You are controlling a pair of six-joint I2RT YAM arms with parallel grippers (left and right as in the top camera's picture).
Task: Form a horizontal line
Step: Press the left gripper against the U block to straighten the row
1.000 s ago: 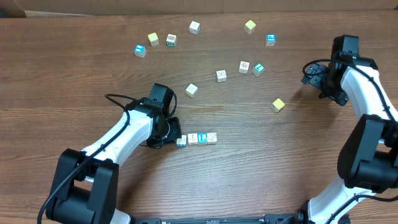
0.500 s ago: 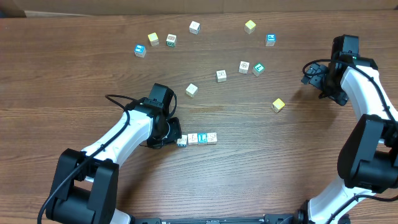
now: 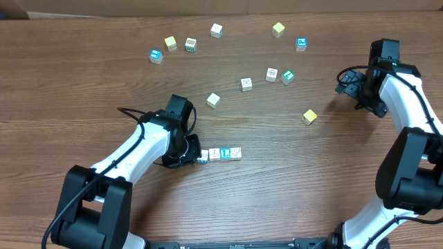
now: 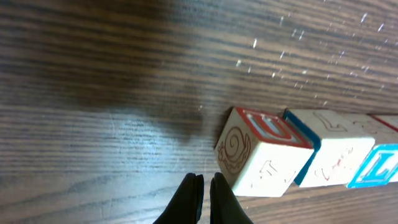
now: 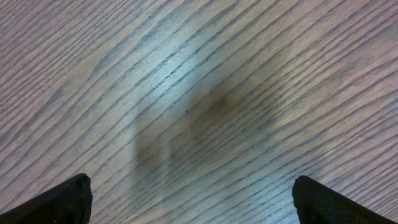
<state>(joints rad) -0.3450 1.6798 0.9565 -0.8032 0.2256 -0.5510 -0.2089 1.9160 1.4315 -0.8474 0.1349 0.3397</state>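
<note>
The horizontal line (image 3: 220, 153) is a short row of small letter cubes low on the wooden table, just right of my left gripper (image 3: 194, 154). The left wrist view shows the row's end cube (image 4: 264, 152) with a red "U" face. A blue-edged cube (image 4: 329, 152) comes after it, then a blue "L" cube (image 4: 380, 167). My left gripper (image 4: 204, 198) is shut and empty, its tips close beside the end cube's near corner. My right gripper (image 3: 345, 79) is far off at the right, and in its wrist view it (image 5: 199, 202) stands open over bare wood.
Loose cubes lie scattered across the far half of the table. Among them are yellow ones (image 3: 309, 117) (image 3: 278, 29) (image 3: 213, 100), blue-faced ones (image 3: 156, 56) (image 3: 301, 44) (image 3: 288, 77), and pale ones (image 3: 246, 84) (image 3: 271, 74) (image 3: 217, 30).
My left gripper has shifted slightly by the row's left end, and the end cube has edged a little closer into line. The right arm has not moved.
</note>
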